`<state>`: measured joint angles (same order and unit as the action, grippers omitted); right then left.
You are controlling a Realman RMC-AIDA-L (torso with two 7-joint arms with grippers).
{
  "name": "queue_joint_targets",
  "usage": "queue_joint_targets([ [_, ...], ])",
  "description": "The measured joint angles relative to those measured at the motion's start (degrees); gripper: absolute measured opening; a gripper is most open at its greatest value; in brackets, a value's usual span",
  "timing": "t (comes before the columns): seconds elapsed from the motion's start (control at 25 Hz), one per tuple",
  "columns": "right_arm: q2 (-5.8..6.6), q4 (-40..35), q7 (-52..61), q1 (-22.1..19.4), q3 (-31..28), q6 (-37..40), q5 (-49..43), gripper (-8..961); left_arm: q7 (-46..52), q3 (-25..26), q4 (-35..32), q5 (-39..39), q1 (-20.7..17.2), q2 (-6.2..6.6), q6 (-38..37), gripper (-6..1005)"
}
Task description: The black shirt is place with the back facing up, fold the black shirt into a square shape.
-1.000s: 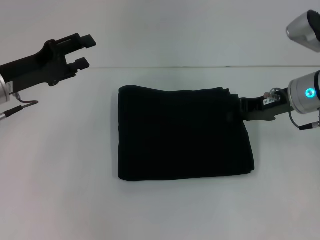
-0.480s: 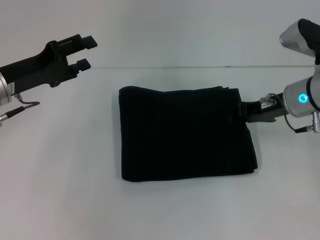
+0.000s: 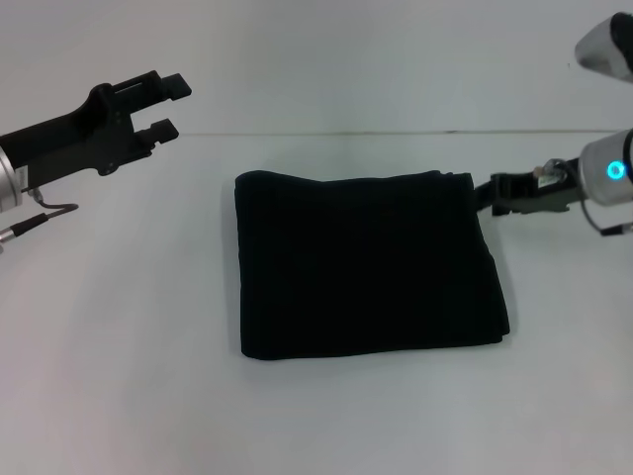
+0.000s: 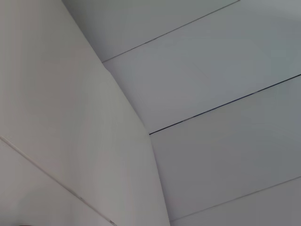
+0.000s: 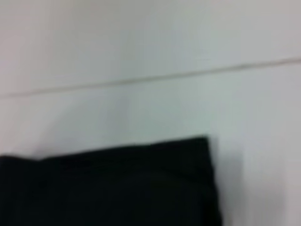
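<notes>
The black shirt lies folded into a flat, nearly square block in the middle of the white table. Part of one corner fills the near part of the right wrist view as the black shirt. My right gripper hovers just off the shirt's far right corner, pointing at it, with nothing visibly in it. High at the far left, my left gripper is open and empty, well away from the cloth. The left wrist view shows only pale wall panels.
The white table runs back to a seam against a pale wall. Nothing else lies on it.
My right gripper has drawn back to the right off the shirt's far right corner. The shirt settled a little to the right. The left arm has not moved.
</notes>
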<state>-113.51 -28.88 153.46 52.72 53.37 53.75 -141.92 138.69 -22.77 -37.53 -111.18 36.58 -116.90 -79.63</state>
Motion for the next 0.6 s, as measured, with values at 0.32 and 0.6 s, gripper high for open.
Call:
queue_joint_targets([
  [0.32,1.44,-1.0,1.1,0.3,-0.4,-1.0,0.1,399,0.0,0.0,0.0,0.0,0.0,-0.07,-0.4,736],
  [0.6,1.68,-5.1,-9.7,-3.8,-8.1,7.0,7.3,441,-1.3,-0.2,-0.6,-0.1,-0.2,0.22,-2.3,736],
])
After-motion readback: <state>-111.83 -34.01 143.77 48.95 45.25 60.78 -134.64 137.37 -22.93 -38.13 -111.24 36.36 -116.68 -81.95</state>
